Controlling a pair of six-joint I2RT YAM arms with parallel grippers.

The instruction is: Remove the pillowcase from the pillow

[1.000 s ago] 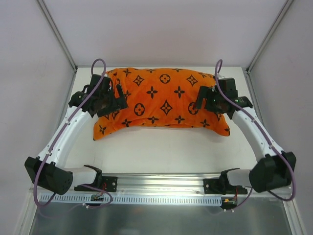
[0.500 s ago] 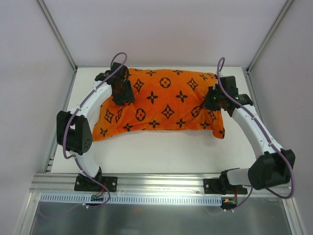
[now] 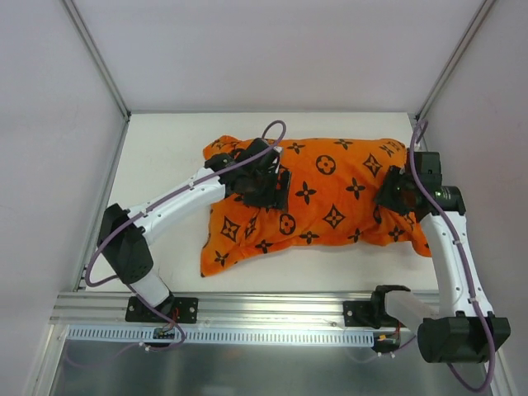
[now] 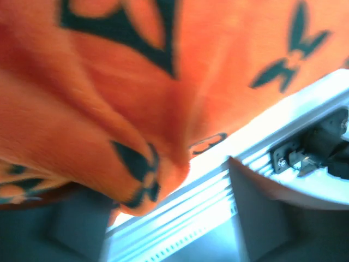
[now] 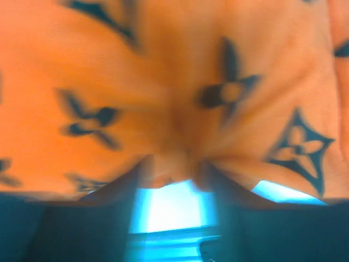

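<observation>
The orange pillowcase [image 3: 330, 198] with dark flower motifs lies slanted across the white table, bulging and still closed around the pillow, which is hidden inside it. My left gripper [image 3: 268, 183] rests on its upper left part. In the left wrist view the cloth [image 4: 109, 82] fills the top, and a fold hangs between the spread fingers [image 4: 256, 207] of that gripper [image 4: 162, 174]. My right gripper [image 3: 394, 191] is at the right end. In the right wrist view the gripper [image 5: 174, 166] is partly open, with bunched cloth [image 5: 163, 82] just ahead of its fingertips.
The white table [image 3: 165, 148] is bounded by metal frame posts and grey walls at the back and sides. A slotted aluminium rail [image 3: 272, 309] with both arm bases runs along the near edge and also shows in the left wrist view [image 4: 180, 218].
The covered pillow has slid right and toward the near edge and turned. My left arm swung from its left end rightwards onto its top. My right gripper drew back to the right with its end.
</observation>
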